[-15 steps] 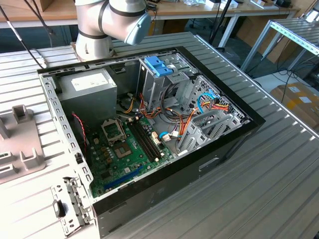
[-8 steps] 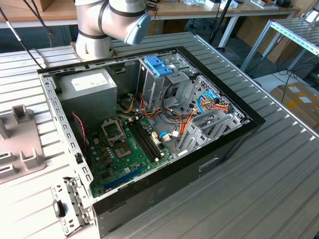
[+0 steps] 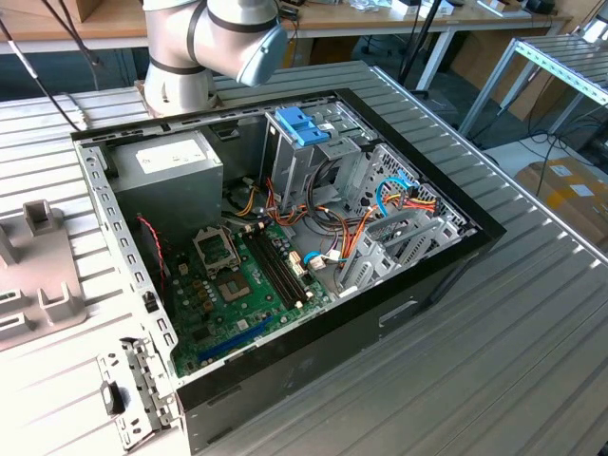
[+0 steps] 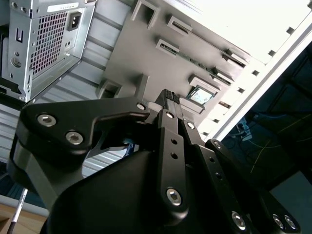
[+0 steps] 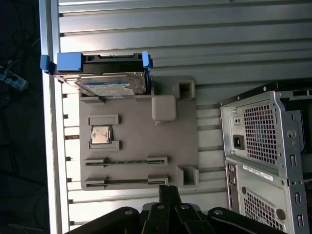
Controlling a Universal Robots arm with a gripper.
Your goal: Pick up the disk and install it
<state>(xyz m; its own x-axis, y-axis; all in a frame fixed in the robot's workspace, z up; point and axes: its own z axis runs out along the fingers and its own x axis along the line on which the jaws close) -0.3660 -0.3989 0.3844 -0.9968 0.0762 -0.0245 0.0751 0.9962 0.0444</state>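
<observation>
Closed, as far as the first wrist view lets me judge, the gripper (image 5: 168, 191) holds nothing. Its black fingers meet in one narrow tip over one edge of a grey fixture plate (image 5: 139, 141). The disk (image 5: 113, 86) lies at the plate's opposite end, well apart from the gripper. Its labelled face is showing and blue tabs (image 5: 68, 61) sit at its edge. A small square chip (image 5: 101, 135) rests in a pocket of the plate between the two.

In the exterior view, starting from the exterior view's left, the plate's raised blocks show on the ribbed metal table (image 3: 494, 361). Next comes the open computer case (image 3: 313, 342), lying on its side. Inside it are a grey power-supply box (image 3: 171, 176), then the green motherboard (image 3: 249, 285), then a metal cage with light-blue handles (image 3: 302, 125), then orange cables (image 3: 366, 228). The arm (image 3: 204, 38) rises behind the case. At the exterior view's right a cardboard box (image 3: 570, 190) sits on the floor.
</observation>
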